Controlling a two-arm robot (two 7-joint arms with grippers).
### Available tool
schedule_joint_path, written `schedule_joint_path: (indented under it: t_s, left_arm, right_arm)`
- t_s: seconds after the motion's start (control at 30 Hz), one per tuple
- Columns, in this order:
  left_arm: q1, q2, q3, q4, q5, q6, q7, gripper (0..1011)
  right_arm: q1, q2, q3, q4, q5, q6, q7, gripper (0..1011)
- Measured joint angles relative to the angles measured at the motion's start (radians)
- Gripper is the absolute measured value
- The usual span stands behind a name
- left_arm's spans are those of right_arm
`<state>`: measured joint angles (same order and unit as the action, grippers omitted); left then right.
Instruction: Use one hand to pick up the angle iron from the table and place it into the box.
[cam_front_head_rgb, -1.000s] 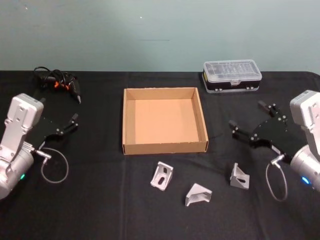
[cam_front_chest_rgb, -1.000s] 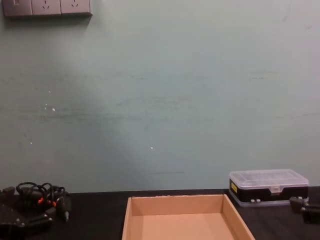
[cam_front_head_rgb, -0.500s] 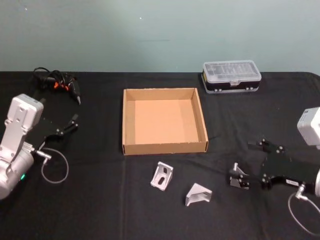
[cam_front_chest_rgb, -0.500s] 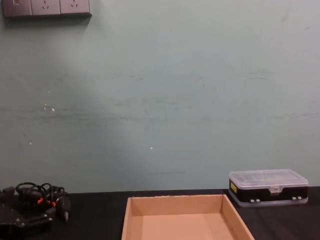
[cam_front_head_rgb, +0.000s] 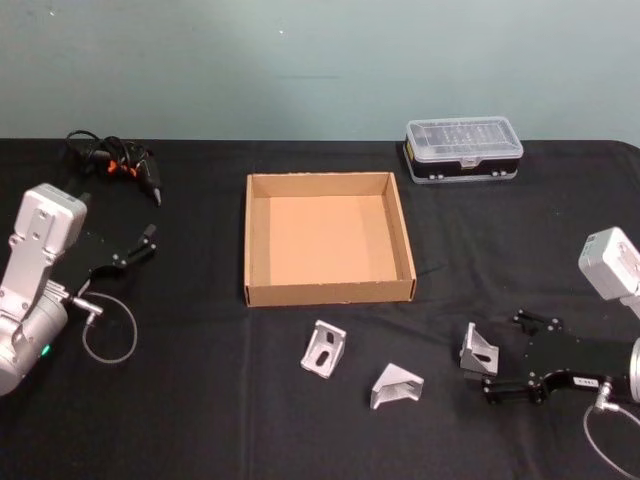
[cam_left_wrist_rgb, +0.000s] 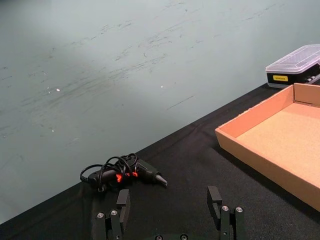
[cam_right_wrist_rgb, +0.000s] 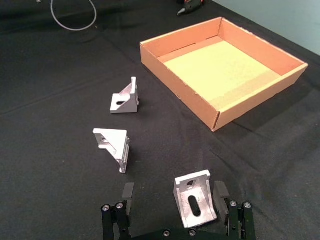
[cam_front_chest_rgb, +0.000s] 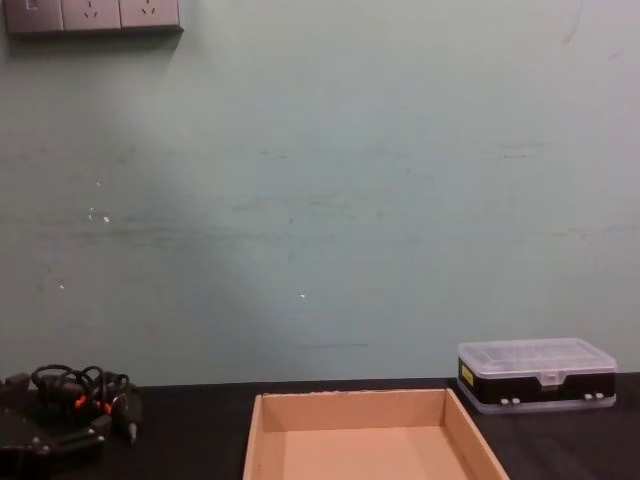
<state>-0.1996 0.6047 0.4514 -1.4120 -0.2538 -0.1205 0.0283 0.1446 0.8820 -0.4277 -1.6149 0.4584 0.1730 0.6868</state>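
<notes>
Table (cam_front_head_rgb: 200, 420), matte black, carries everything in front of you. The tan box (cam_front_head_rgb: 330, 294) sits left of your right claw (cam_right_wrist_rgb: 173, 192) and farther out, its top open. The black case with a clear lid (cam_front_head_rgb: 463, 150) stands well beyond that claw, near the box's far right corner. Your left claw (cam_front_head_rgb: 128, 252) hangs released over the table's left side, with a cable bundle (cam_front_head_rgb: 112, 160) beyond it. Your right claw is low and also released. Its jaws are spread either side of one angle iron (cam_right_wrist_rgb: 195, 202), which stands on the table between them. A second angle iron (cam_front_head_rgb: 397, 388) lies left of that claw, and a third angle iron (cam_front_head_rgb: 324, 350) lies farther left.
</notes>
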Motion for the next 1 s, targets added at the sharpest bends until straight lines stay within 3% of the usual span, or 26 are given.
schedule_joint_path:
  t_s: [0.57, 1.0]
  left_arm:
    - [0.000, 0.000, 0.000, 0.000, 0.000, 0.000, 0.000, 1011]
    - [0.000, 0.000, 0.000, 0.000, 0.000, 0.000, 0.000, 1011]
  right_arm:
    - [0.128, -0.073, -0.083, 0.121, -0.064, 0.019, 0.045, 1000]
    - [0.138, -0.083, -0.090, 0.133, -0.067, 0.025, 0.045, 982]
